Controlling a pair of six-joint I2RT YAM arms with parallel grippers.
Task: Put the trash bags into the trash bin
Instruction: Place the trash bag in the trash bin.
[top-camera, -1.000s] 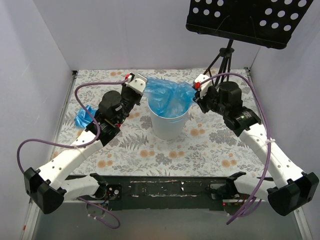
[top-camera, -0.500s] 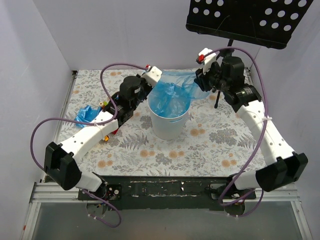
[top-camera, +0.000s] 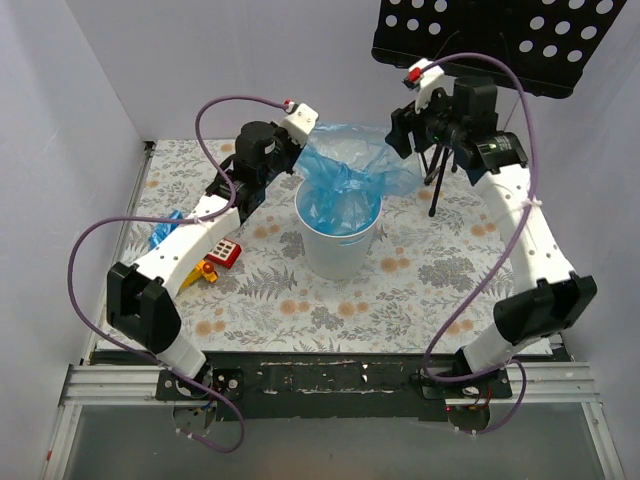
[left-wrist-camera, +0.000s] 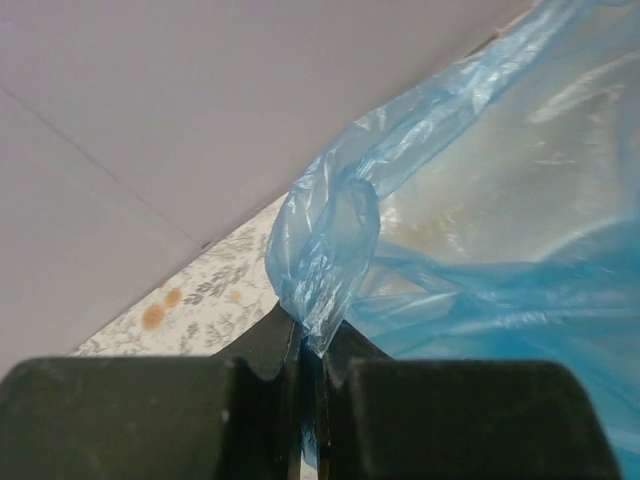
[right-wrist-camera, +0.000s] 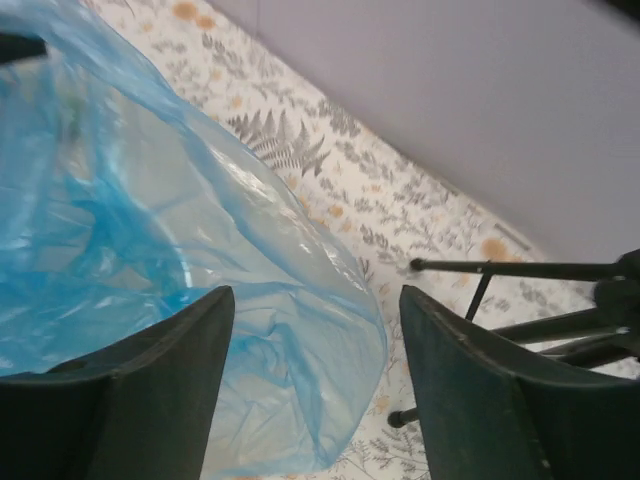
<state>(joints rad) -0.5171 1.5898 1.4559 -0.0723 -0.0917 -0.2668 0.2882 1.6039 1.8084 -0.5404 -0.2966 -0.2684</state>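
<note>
A translucent blue trash bag (top-camera: 345, 175) is draped over the mouth of the cream-white trash bin (top-camera: 338, 255), which stands mid-table. Its right side sags outside the rim toward the table. My left gripper (top-camera: 310, 133) is held high at the bag's back-left edge and is shut on a bunched corner of the film (left-wrist-camera: 328, 240), which is pinched between the jaws of that gripper (left-wrist-camera: 313, 338). My right gripper (top-camera: 399, 132) hovers above the bag's right side, jaws wide apart. The loose film (right-wrist-camera: 150, 200) lies below that gripper (right-wrist-camera: 318, 300), untouched. A second blue trash bag (top-camera: 164, 232) lies at the left, partly hidden by my left arm.
A black perforated music stand (top-camera: 500, 35) overhangs the back right, its tripod legs (top-camera: 436, 190) just behind my right gripper and also seen as black rods (right-wrist-camera: 520, 268). Small toy blocks (top-camera: 224, 252) lie left of the bin. Grey walls close off three sides.
The right arm rose, the left one sank a little, and both swung toward the back. The right gripper opened and let go of the bag, whose right side now droops. The left gripper keeps hold and has lowered its corner.
</note>
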